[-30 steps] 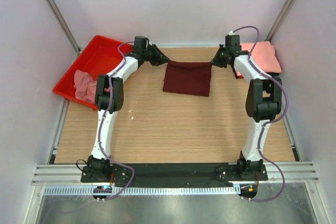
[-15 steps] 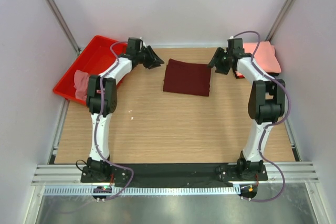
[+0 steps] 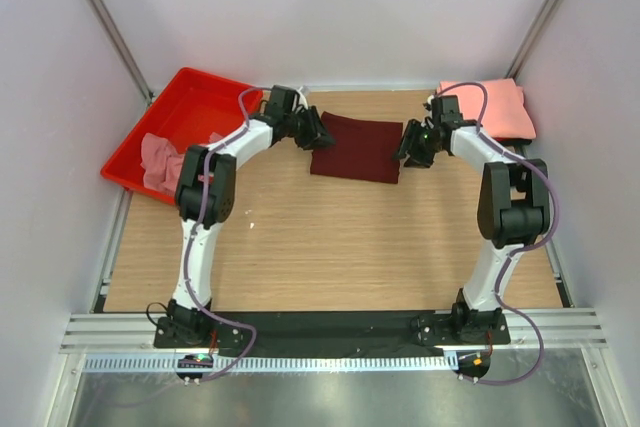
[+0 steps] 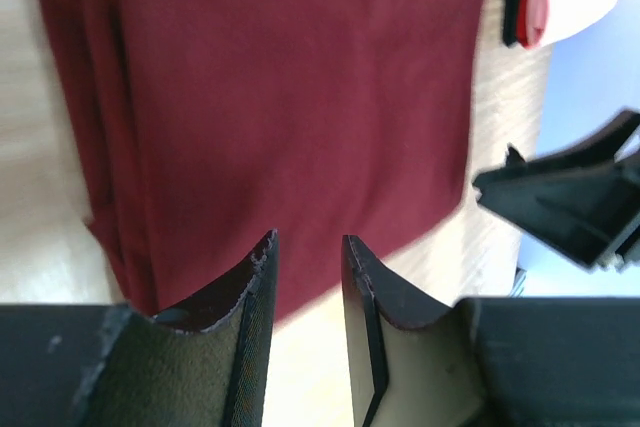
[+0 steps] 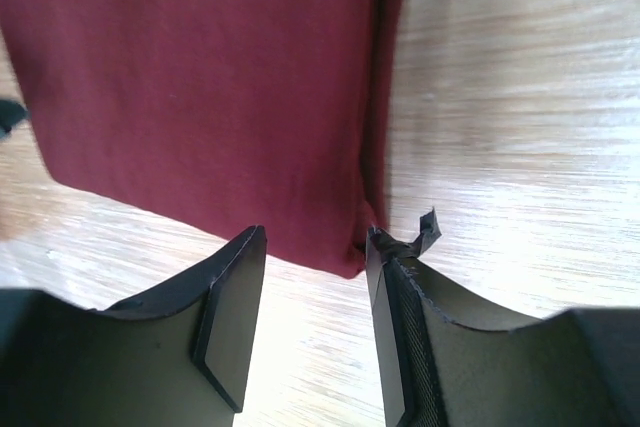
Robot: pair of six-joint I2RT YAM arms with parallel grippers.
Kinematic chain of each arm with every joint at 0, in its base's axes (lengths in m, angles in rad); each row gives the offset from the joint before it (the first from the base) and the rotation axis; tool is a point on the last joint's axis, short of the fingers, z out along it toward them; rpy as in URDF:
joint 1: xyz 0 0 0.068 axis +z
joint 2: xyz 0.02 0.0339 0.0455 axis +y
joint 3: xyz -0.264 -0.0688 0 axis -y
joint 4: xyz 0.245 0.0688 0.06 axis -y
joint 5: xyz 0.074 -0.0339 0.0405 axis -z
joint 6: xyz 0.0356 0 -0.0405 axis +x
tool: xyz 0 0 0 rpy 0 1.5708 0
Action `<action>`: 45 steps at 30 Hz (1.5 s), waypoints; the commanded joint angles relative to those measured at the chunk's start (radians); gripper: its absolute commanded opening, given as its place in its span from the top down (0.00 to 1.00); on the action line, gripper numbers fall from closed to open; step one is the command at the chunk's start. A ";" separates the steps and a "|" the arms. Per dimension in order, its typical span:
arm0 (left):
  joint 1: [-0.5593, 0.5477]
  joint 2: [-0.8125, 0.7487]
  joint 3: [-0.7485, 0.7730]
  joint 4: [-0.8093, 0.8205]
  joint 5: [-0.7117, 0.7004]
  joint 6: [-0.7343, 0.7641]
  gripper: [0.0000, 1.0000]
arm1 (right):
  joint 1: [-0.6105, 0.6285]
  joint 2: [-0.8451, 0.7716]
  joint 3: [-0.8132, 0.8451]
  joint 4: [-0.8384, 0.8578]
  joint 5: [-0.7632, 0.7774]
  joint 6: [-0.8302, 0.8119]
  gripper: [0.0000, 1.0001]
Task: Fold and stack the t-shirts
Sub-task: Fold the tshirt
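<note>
One dark maroon t-shirt (image 3: 357, 148) lies folded into a flat rectangle on the wooden table (image 3: 330, 247), and everything else is placed from it. Its layered edges show along one side in the left wrist view.

Two arms reach in, one at each short side of the maroon t-shirt. The left gripper (image 3: 322, 134) sits at the shirt's left edge, near the near corner. Its two fingers stand apart with a narrow gap, and nothing is pinched between them. Cloth and bare wood show through the gap. The right gripper (image 3: 408, 150) sits at the shirt's right edge, near the near corner. Its two fingers are also parted, wider than the left pair. The shirt's corner lies below the gap and neither finger presses on it.

Left of the maroon t-shirt, beyond the left arm, is one red tray (image 3: 185, 95) set at an angle at the table's edge. One crumpled dusty-pink t-shirt (image 3: 160, 159) lies in it, towards its near end. Right of the maroon t-shirt, past the right arm, salmon-pink cloth (image 3: 490, 107) lies folded flat at the table's far corner. I cannot tell whether it is one shirt or several. That makes at least three t-shirts in all, and only the maroon one lies between the grippers.
</note>
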 commanded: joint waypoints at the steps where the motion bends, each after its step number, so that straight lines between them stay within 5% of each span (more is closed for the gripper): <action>1: 0.028 0.097 0.093 -0.001 0.054 0.003 0.67 | -0.010 0.020 -0.017 0.028 0.011 -0.027 0.50; 9: 0.056 0.169 0.248 -0.055 0.054 -0.019 0.64 | -0.027 0.049 -0.058 0.084 0.003 -0.009 0.60; 16: 0.079 0.171 0.368 -0.199 0.080 0.041 0.62 | -0.025 0.057 -0.070 0.120 -0.054 -0.003 0.55; 23: 0.079 -0.020 0.122 -0.265 -0.064 0.162 0.54 | -0.025 0.000 -0.101 0.139 -0.110 -0.024 0.46; 37: 0.065 -0.046 -0.104 -0.126 0.016 0.175 0.55 | -0.027 -0.034 -0.169 0.173 -0.186 -0.059 0.46; 42: 0.059 -0.033 -0.101 -0.126 0.025 0.175 0.63 | -0.025 -0.056 -0.181 0.173 -0.190 -0.055 0.45; 45: 0.059 -0.043 -0.118 -0.124 0.036 0.169 0.77 | -0.025 -0.073 -0.187 0.157 -0.180 -0.052 0.50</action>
